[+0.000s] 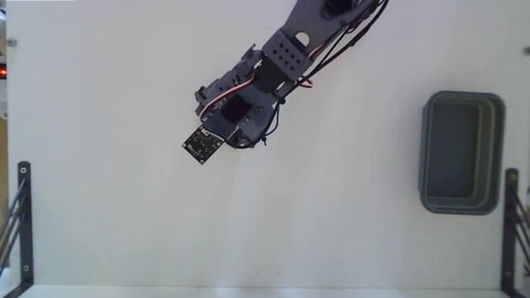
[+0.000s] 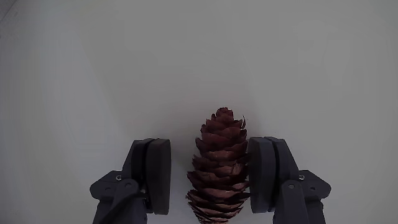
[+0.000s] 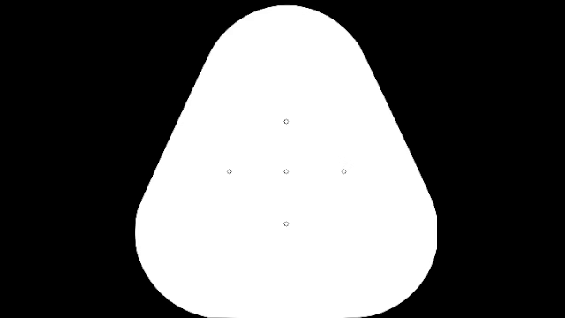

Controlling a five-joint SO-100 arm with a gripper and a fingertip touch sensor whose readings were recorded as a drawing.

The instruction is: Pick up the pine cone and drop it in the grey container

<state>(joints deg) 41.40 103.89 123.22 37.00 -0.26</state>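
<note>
With its jaws parted wide so both can pass the scales, the gripper point(image 2: 209, 180) straddles the pine cone point(image 2: 219, 165), which touches the wrist view's right finger point(image 2: 261, 175); the grey container point(image 1: 461, 152) lies well apart.

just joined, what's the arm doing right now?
The arm is over the white table, going for the pine cone. In the wrist view the gripper is open with the cone between its fingers: it sits against the right finger, with a gap to the left one. No grasp yet. The grey container sits empty at the right of the fixed view.
</note>
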